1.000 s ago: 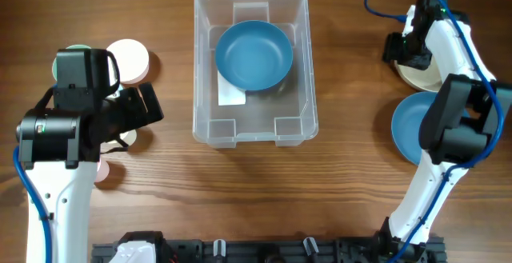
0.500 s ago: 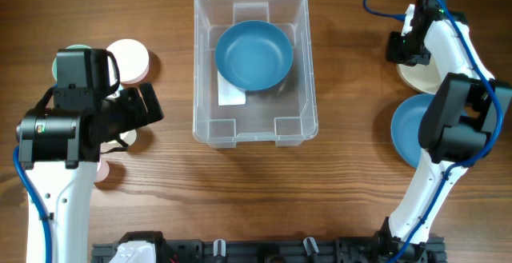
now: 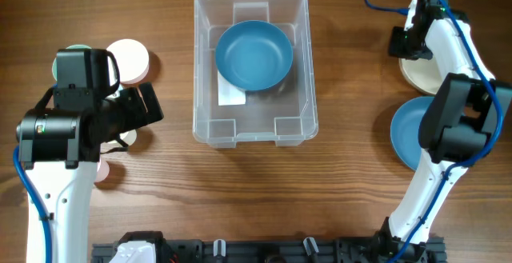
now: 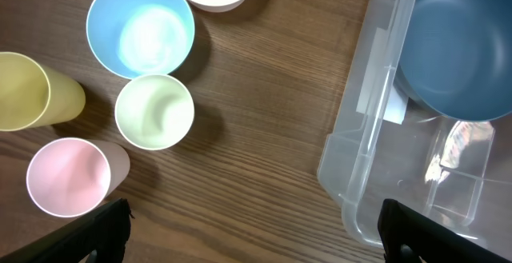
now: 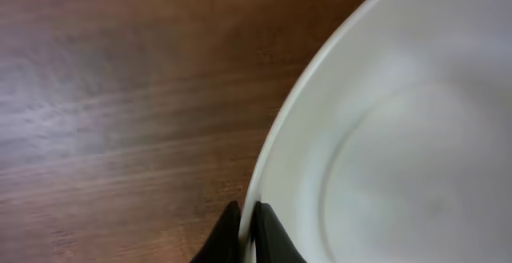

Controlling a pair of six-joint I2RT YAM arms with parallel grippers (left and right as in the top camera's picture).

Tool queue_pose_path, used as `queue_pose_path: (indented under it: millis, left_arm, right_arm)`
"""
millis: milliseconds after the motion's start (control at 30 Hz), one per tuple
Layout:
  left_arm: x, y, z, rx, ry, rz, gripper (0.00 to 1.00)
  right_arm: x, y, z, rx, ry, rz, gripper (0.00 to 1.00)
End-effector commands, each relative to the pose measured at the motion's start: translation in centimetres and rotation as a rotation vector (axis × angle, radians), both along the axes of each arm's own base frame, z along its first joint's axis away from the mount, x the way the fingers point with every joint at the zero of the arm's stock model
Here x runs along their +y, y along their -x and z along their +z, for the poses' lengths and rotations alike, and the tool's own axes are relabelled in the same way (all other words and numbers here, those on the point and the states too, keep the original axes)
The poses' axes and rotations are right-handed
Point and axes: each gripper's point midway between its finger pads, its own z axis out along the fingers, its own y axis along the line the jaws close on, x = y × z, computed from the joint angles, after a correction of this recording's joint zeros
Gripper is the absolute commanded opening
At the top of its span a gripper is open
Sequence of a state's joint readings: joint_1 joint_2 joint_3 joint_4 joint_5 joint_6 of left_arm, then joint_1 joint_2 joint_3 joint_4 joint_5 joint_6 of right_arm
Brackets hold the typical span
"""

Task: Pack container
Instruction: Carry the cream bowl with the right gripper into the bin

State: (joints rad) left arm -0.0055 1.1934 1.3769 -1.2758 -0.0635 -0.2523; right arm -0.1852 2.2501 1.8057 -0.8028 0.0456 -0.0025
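One dark blue bowl (image 3: 254, 55) lies in the clear plastic container (image 3: 203, 79); my right pincer (image 5: 248, 235) clamps the rim of a white bowl (image 5: 400, 135), left pincer (image 4: 256, 235) wide, pastel cups (image 4: 154, 111) waiting.

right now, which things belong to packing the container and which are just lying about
Job: container, blue bowl in it, white bowl pinched by right gripper, second blue bowl.
Lying about, perhaps for later: pink cup, yellow cup, green cup, light blue cup.

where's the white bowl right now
In the overhead view the white bowl sits on the far right, just beyond the loose blue bowl, with the right claw pinching its rim.
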Motion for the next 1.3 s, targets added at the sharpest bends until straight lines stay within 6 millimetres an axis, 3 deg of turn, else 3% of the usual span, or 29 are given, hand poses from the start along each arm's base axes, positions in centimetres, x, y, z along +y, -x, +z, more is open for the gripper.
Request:
queue_pose_path:
  millis: [0,100,233,333,433,533,633,733,867,1033,1067,1133,1267]
  left_arm:
    - [0.3,-0.3,0.6,-0.019,-0.018,0.002,1.00]
    - [0.3,-0.3,0.6,-0.019,-0.018,0.002,1.00]
    - [0.3,-0.3,0.6,-0.019,-0.019,0.002,1.00]
    - [0.3,-0.3,0.6,-0.019,-0.018,0.002,1.00]
    - [0.3,-0.3,0.6,-0.019,-0.018,0.002,1.00]
    - [0.3,-0.3,0.6,-0.019,-0.018,0.002,1.00]
    - [0.3,-0.3,0.6,-0.020,-0.018,0.002,1.00]
    - [0.3,-0.3,0.6,-0.020,-0.019,0.002,1.00]
    - [0.3,-0.3,0.6,-0.020,-0.018,0.002,1.00]
    - [0.3,-0.5,0.8,-0.031,-0.018,0.002,1.00]
    - [0.3,-0.6,0.8,-0.034,-0.018,0.002,1.00]
    - [0.3,-0.6,0.8,-0.037,-0.018,0.002,1.00]
    - [0.3,-0.7,0.9,-0.041,-0.018,0.002,1.00]
  right_arm:
    - [2.8,-2.3,5.5,-0.125,-0.009,0.108,0.04]
    - [5.6,-2.4,10.6,-0.205,0.024,0.211,0.04]
    - [11.8,-0.9,18.9,-0.334,0.057,0.377,0.04]
    - [18.8,1.7,25.1,-0.463,0.082,0.587,0.04]
    - [27.1,5.0,27.5,-0.530,0.109,0.869,0.04]
    - [34.3,7.5,25.7,-0.509,0.096,1.067,0.04]
    - [38.2,8.0,21.7,-0.435,0.077,1.151,0.04]
    - [40.7,7.6,15.8,-0.327,0.073,1.200,0.04]
    - [41.5,7.0,10.1,-0.223,0.066,1.217,0.04]
    - [41.9,7.2,8.8,-0.199,0.051,1.248,0.05]
    - [41.9,7.2,8.8,-0.198,0.050,1.247,0.09]
    - [41.8,7.6,8.7,-0.183,0.045,1.247,0.28]
    - [41.6,7.9,11.1,-0.222,0.042,1.246,0.30]
